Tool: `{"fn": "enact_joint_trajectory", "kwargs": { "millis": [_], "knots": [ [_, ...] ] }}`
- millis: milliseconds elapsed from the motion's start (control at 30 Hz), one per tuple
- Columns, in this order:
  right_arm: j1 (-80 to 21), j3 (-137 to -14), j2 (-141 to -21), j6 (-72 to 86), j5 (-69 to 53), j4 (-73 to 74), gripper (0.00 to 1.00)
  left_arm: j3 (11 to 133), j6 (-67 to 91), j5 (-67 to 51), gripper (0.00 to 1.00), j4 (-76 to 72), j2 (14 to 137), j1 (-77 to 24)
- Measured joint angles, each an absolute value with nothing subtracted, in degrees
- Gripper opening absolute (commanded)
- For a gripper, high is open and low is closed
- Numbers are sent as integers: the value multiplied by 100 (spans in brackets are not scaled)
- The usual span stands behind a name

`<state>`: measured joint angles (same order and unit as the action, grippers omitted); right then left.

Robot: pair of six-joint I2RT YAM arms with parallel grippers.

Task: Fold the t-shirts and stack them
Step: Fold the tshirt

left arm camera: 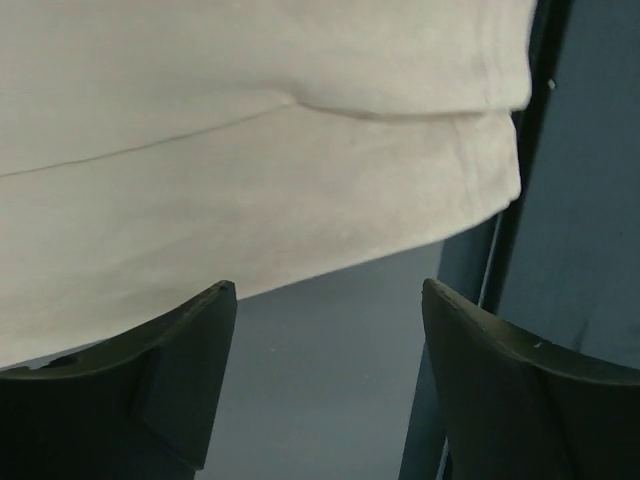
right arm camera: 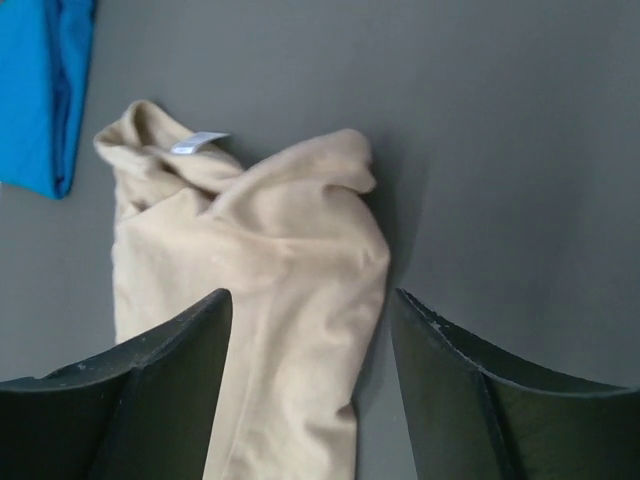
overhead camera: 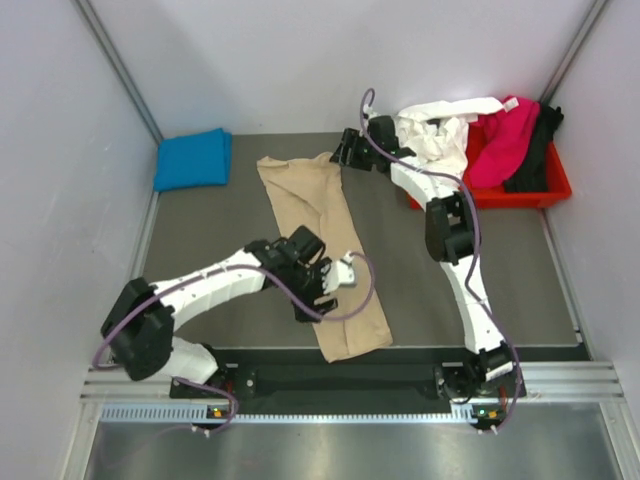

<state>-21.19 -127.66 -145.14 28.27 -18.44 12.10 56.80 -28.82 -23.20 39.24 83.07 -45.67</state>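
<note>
Tan shirt (overhead camera: 325, 245): long strip mid-table. L gripper (overhead camera: 338, 276) over near half, R gripper (overhead camera: 349, 152) at far corner. Blue shirt (overhead camera: 193, 158) folded far left. White shirt (overhead camera: 440, 135), magenta shirt (overhead camera: 500, 148), black shirt (overhead camera: 536, 155) in red tray (overhead camera: 520, 198).

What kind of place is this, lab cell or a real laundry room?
Likely a lab test cell: bare white walls enclose a dark tabletop, the left arm and right arm are bolted to an aluminium rail, and shirts sit staged in a red tray.

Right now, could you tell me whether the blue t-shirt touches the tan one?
Apart: the top view shows bare table between the blue t-shirt and the tan t-shirt.
</note>
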Motion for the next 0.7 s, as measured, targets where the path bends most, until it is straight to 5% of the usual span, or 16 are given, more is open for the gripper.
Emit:
{"fn": "enact_joint_trajectory", "kwargs": {
  "millis": [267,467,700],
  "knots": [
    [-2108,-13417,-15434,3533,-1680,819,62,4097,-3789,-2180,84,2698,7561,-5599],
    [-2115,-13590,-15721,4038,-1627,362,49,3621,-4191,-2071,86,1979,7874,-5846],
    [-2137,-13629,-15954,4442,-1603,-27,18,3577,-4436,-1962,79,1387,8114,-5944]
  ]
}}
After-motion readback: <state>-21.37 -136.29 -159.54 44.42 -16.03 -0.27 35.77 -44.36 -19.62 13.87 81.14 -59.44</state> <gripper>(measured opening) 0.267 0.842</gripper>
